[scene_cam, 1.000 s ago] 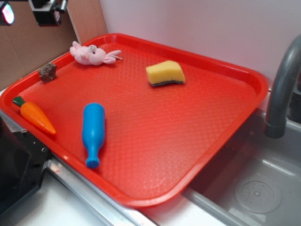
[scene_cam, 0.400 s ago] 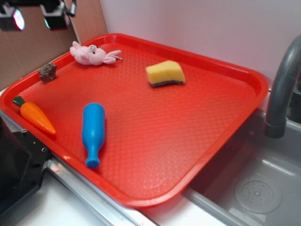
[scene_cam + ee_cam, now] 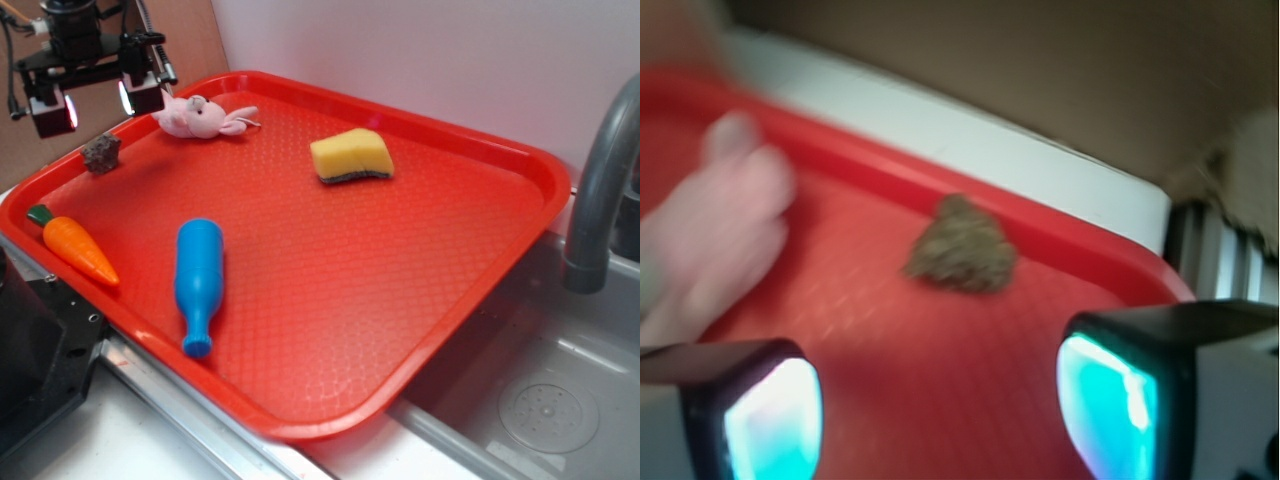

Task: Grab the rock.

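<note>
Claw [image 3: 97, 103] open above rock [image 3: 101, 154]

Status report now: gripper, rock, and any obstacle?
Gripper open, above the tray's far left corner, holding nothing. Rock free by the rim, just below the fingers. Bunny close beside; path otherwise open.

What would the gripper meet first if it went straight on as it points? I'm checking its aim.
Probably the rock: in the wrist view it lies centred ahead of the open gripper, with bare tray between. The bunny sits off to one side. Depth is blurred.
</note>
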Robot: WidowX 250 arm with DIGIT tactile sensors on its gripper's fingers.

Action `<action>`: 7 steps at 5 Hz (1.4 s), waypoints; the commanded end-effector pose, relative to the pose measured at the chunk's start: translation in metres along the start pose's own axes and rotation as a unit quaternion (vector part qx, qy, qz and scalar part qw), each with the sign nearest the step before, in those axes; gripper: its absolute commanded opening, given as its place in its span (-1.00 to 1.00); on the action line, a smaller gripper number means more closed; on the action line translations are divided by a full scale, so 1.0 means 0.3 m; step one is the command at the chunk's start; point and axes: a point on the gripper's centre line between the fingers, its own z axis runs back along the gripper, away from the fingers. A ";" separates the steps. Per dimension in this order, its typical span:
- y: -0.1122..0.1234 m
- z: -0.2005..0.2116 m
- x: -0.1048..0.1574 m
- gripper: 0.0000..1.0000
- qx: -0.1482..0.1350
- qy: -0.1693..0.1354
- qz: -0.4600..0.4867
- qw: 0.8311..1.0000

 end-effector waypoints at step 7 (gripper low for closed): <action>0.082 -0.051 0.012 -1.00 0.014 -0.003 -0.082 0.996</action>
